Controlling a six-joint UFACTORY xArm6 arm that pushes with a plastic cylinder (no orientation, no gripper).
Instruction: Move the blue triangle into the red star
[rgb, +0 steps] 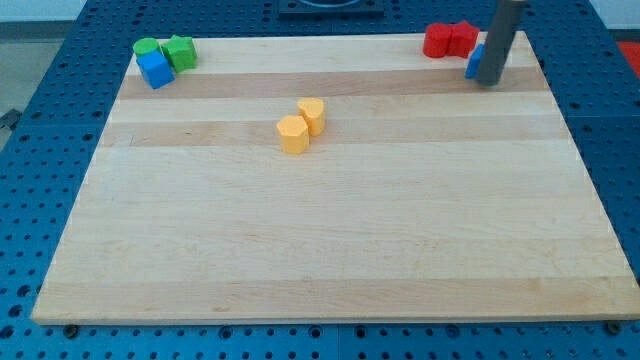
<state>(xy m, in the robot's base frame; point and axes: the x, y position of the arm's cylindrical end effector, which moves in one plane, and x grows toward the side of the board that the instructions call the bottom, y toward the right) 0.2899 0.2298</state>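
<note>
The blue triangle (472, 62) is at the view's top right, mostly hidden behind my rod; only its left edge shows. Two red blocks touch each other just to its upper left: one (462, 38) looks like the red star, the other (438, 41) sits to its left. The blue triangle sits close to the red star's lower right; contact cannot be told. My tip (488, 81) rests on the board right against the blue triangle's right side.
A blue cube (155, 69) and two green blocks (147, 47) (180, 51) cluster at the view's top left. Two yellow blocks (293, 134) (312, 115) sit touching near the upper middle. The wooden board (330, 240) ends close behind the red blocks.
</note>
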